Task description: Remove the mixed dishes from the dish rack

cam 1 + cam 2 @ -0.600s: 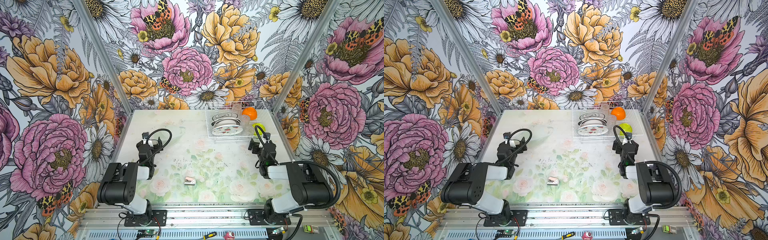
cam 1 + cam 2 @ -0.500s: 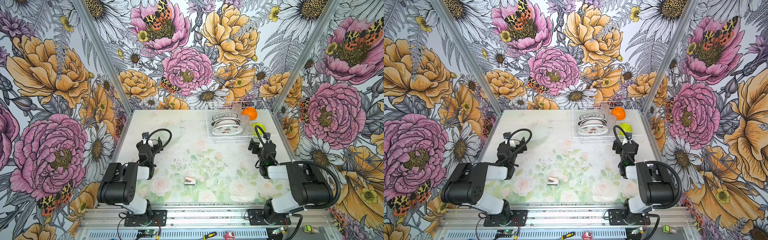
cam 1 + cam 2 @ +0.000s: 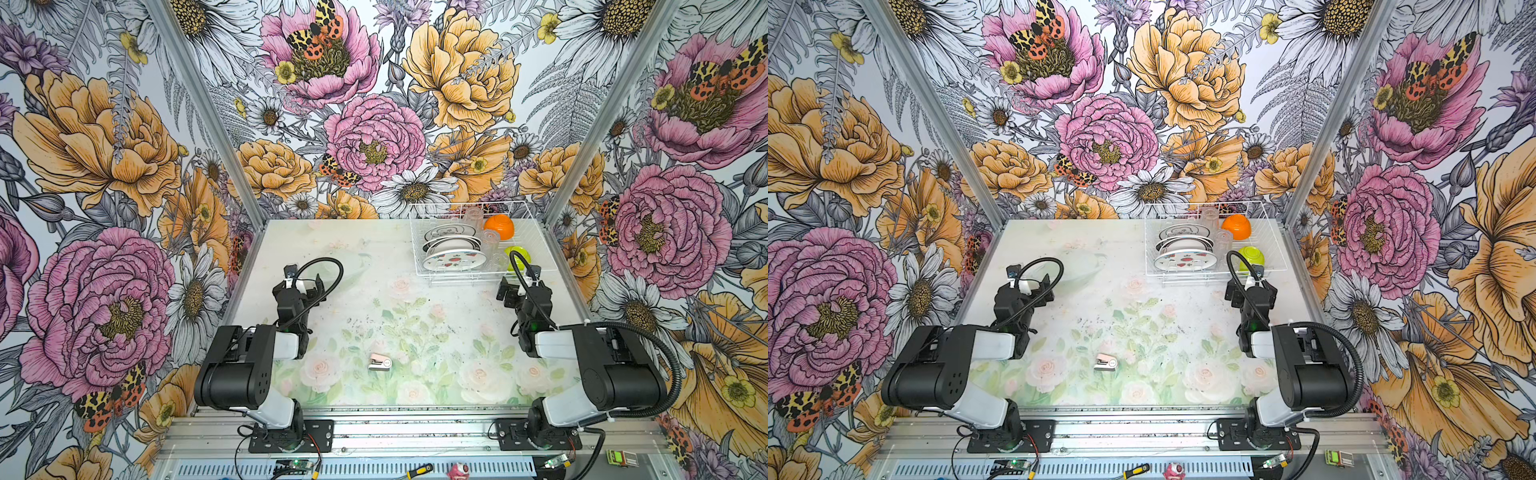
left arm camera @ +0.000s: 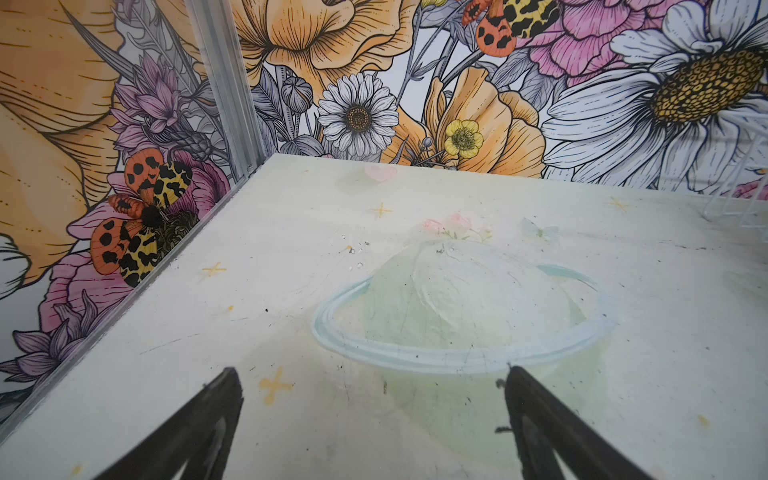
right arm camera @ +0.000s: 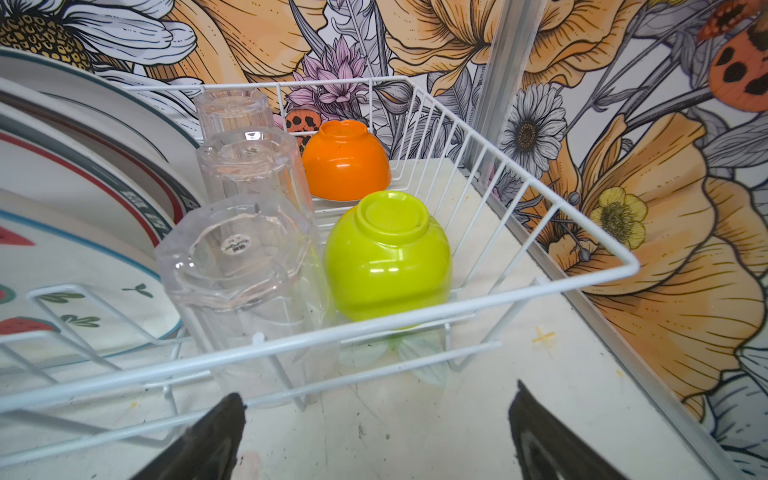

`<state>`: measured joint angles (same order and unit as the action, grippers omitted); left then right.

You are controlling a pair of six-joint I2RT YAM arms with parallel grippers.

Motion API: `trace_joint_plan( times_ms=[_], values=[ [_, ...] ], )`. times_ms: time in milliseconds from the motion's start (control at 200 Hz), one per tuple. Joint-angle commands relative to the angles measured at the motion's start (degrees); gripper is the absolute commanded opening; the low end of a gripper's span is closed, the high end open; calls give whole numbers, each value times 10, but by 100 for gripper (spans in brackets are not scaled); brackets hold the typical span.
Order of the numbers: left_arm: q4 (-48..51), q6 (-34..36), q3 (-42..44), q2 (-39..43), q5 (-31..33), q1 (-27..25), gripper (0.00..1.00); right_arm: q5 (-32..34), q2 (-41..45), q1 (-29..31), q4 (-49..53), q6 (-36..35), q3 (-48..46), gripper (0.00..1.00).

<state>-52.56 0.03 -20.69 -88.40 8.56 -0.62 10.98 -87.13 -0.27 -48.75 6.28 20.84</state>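
The white wire dish rack (image 3: 457, 272) (image 3: 1183, 272) stands at the table's back right. Four plates lean in its left half, the watermelon plate (image 3: 454, 259) (image 5: 62, 249) in front. Three clear tumblers (image 3: 490, 239) (image 5: 241, 266) stand upside down in a row. Beside them sit the overturned orange bowl (image 5: 345, 162) (image 3: 1236, 226) and lime-green bowl (image 5: 386, 253) (image 3: 517, 253). My right gripper (image 5: 376, 399) (image 3: 521, 284) is open and empty, low over the table just outside the rack's front rim (image 5: 457, 307). My left gripper (image 4: 372, 374) (image 3: 300, 282) is open over bare table at mid left.
A small pink-white stapler-like object (image 3: 379, 361) (image 3: 1105, 361) lies on the table near the front middle. Flowered walls close in the left, back and right sides; the rack's right side is close to the right wall. A screwdriver (image 3: 419, 471) lies on the front rail.
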Motion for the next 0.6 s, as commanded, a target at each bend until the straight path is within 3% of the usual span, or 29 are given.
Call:
trace_joint_plan(
  times_ms=[0,470,596],
  values=[
    [-10,4,-10,-5,-11,6,99,11,-8,4,-16,-8,13,99],
    [-10,4,-10,-5,-9,5,99,11,-7,4,-17,-8,11,100],
    [-1,17,-7,18,29,-17,99,33,7,13,-13,-11,9,100]
  ],
)
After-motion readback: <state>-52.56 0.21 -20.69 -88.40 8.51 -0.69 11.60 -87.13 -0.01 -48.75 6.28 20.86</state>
